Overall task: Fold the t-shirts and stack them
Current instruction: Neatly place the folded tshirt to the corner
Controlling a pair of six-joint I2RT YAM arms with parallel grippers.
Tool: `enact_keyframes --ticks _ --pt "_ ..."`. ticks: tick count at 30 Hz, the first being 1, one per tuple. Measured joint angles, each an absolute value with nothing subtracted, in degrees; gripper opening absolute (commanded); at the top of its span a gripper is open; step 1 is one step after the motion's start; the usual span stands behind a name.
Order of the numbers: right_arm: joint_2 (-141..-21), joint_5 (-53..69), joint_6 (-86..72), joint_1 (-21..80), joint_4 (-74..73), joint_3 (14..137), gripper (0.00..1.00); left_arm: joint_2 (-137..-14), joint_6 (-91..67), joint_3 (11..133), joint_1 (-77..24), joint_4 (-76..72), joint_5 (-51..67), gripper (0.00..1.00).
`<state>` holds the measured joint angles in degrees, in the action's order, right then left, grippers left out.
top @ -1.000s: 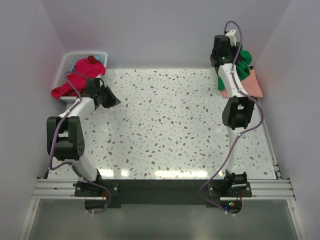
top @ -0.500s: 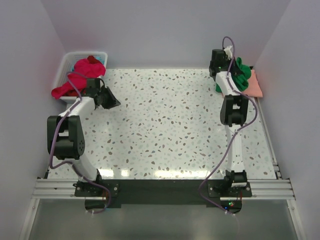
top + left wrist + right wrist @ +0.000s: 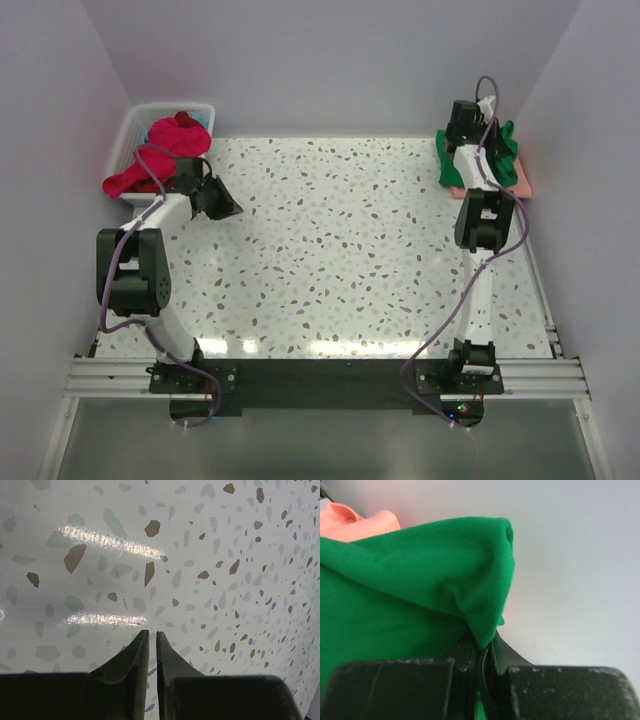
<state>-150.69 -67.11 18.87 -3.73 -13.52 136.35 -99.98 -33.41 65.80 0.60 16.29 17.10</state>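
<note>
At the table's far right corner my right gripper (image 3: 476, 122) is shut on a fold of the bright green t-shirt (image 3: 500, 148). That shirt lies bunched on top of a salmon-pink t-shirt (image 3: 523, 182). In the right wrist view the green cloth (image 3: 395, 595) is pinched between the jaws of the right gripper (image 3: 484, 647), with the salmon shirt (image 3: 350, 525) behind it by the wall. Red and magenta t-shirts (image 3: 172, 135) fill the white basket (image 3: 135, 118) at the far left. My left gripper (image 3: 226, 203) hovers beside the basket. In its wrist view the left gripper (image 3: 152, 633) is shut and empty, with only speckled table below.
One magenta shirt (image 3: 124, 182) hangs over the basket's left rim. Lilac walls close in the table on the left, the back and the right. The right arm's elbow (image 3: 483, 220) stands near the right edge.
My right arm has swung right and lower, carrying the green shirt over the salmon one in the far right corner. The left arm has barely moved.
</note>
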Motion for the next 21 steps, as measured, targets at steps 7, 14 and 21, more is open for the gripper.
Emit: enact_keyframes --ticks 7,14,21 --pt "-150.7 -67.7 21.8 -4.2 -8.8 136.4 0.0 -100.3 -33.4 66.3 -0.9 16.9 16.5 0.15" --pt "-150.8 -69.7 27.0 -5.3 -2.0 136.5 0.0 -100.4 -33.4 66.4 -2.0 17.4 16.1 0.14" --pt "-152.6 -69.6 27.0 -7.6 -1.1 136.6 0.54 -101.4 -33.4 68.2 -2.5 18.2 15.6 0.14"
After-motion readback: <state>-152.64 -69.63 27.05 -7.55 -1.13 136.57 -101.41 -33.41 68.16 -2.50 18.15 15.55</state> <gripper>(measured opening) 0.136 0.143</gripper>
